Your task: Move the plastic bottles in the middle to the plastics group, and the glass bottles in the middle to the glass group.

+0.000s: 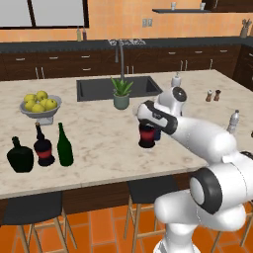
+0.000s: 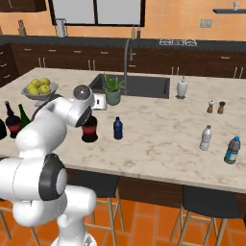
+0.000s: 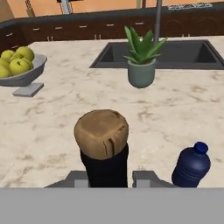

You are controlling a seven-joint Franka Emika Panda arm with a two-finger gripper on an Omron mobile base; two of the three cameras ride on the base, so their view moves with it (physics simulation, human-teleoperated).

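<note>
cork-topped dark bottle (image 3: pixel 103 148), marble island counter (image 1: pixel 99 143), sink (image 1: pixel 116 88), orange wall (image 1: pixel 123 20)

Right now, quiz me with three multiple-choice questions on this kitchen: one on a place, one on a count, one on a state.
1. Where is the small blue bottle? A in the sink; B beside the red-label bottle mid-counter; C on the shelf.
2. How many bottles stand by the fruit bowl? A one; B three; C five.
3. What is the gripper doing? A hanging open; B holding the plant; C clamped on the red-label bottle's neck.
B, they stand side by side; B, flask, second red-label bottle, green bottle; C, fingers flank the corked neck.
</note>
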